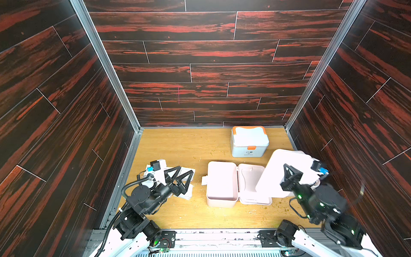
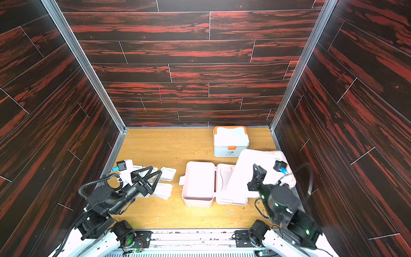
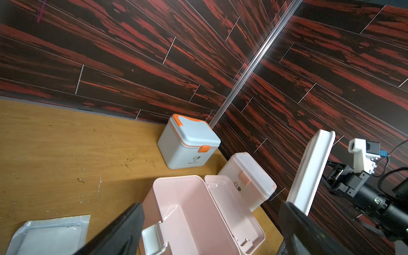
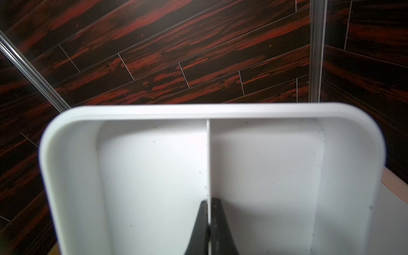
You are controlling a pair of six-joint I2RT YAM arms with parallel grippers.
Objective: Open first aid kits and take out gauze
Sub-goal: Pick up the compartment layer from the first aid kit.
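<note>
We see the right end effector (image 4: 209, 202) pinched tight on the centre divider (image 4: 208, 154) of a white divided tray (image 4: 143, 167), which stands steeply tilted over the right side of the wooden worktop (image 1: 175, 146). The left end effector (image 2: 156, 169) hovers with its jaws spread wide, gripping nothing, above the gauze packets (image 2: 168, 174), which lie flat in a loose cluster on the left of the worktop, well apart from the kits; the left wrist view catches one clear-edged packet (image 3: 50, 236) lying just beside a black finger. In the middle sits the open pink first aid kit (image 1: 220, 184), its lid (image 1: 253, 189) folded flat onto the worktop to its right. The orange-trimmed first aid kit (image 1: 249, 142) stands upright against the back wall, lid down and latch in place. A third, pinkish-white first aid kit (image 3: 249, 174) sits by the right wall, lid on, largely hidden behind the raised tray in both top views.
</note>
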